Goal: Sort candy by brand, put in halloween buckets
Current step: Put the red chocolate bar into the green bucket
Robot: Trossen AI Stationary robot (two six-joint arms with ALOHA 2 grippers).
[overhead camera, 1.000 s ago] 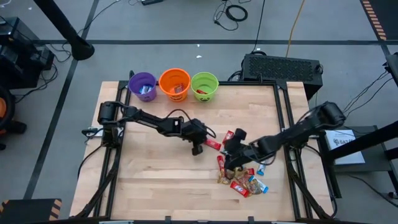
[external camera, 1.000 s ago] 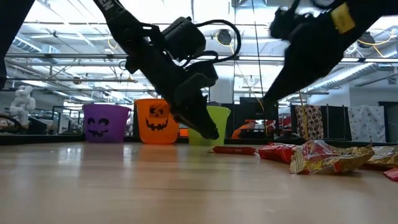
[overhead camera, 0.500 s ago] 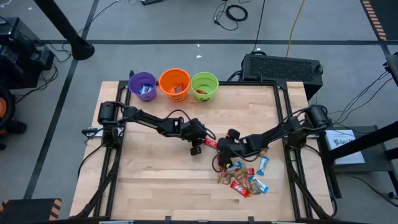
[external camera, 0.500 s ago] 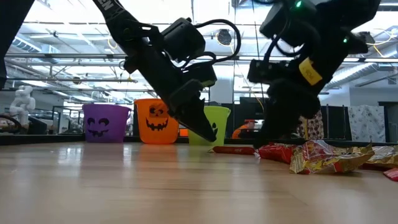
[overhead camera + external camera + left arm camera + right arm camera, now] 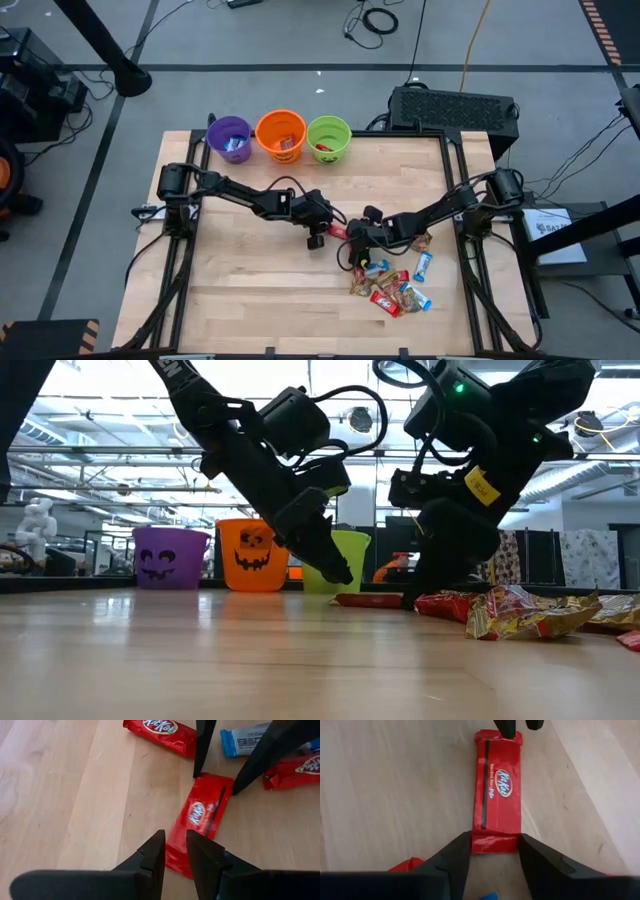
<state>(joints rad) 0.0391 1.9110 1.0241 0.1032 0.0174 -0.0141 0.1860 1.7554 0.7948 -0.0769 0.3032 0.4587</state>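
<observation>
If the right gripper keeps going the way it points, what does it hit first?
Probably the red KitKat bar, whose near end lies between the right gripper's open fingers; beyond the bar's far end waits the left gripper.

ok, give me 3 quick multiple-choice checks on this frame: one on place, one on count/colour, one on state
1. Where does the red candy bar between the two grippers lie?
A. in the orange bucket
B. flat on the table
C. lifted off the table

2. How many buckets stand at the table's far edge?
A. two
B. three
C. four

3. How do the right gripper's fingers stand?
A. open, one on each side of the bar's end
C. shut beside the bar
B. shut on a blue candy

Answers:
1 B: both wrist views show it flat on the wood.
2 B: the high view shows the purple bucket, the orange bucket and the green bucket.
3 A: the right wrist view shows the bar's end in the gap. The left gripper is at the other end.
</observation>
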